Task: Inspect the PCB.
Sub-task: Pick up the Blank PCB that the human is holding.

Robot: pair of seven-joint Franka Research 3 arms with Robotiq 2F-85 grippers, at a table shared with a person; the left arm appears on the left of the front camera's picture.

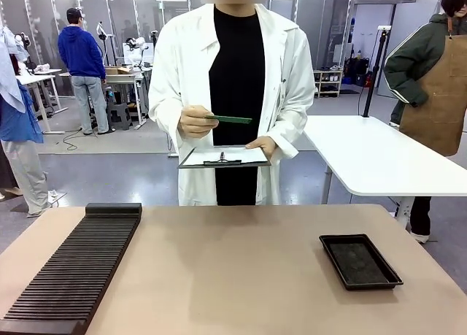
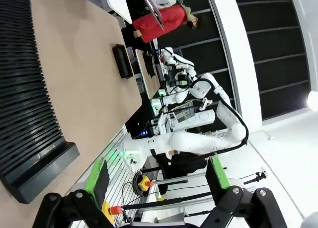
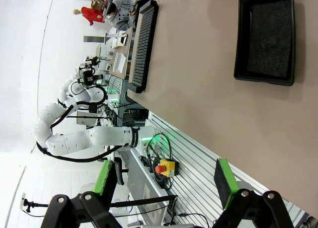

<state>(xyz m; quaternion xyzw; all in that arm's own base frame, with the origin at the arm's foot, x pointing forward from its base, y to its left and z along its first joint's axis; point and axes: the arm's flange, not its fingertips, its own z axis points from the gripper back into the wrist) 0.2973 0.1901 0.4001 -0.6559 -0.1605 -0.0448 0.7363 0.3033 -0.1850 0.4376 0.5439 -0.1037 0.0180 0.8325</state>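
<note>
Across the table stands a person in a white lab coat, holding the thin green PCB [image 1: 229, 119] edge-on in one hand at chest height. The other hand supports a clipboard with white paper [image 1: 225, 157] just below it. My left gripper [image 2: 156, 181] is open with nothing between its green-padded fingers, off the table's near edge. My right gripper [image 3: 166, 181] is open and empty too, also back from the table's near edge. Both arms are far from the PCB.
A long black ribbed rack [image 1: 76, 266] lies along the table's left side. A shallow black tray [image 1: 359, 261] sits at the right. A white table [image 1: 379, 156] and a person in a brown apron stand behind on the right.
</note>
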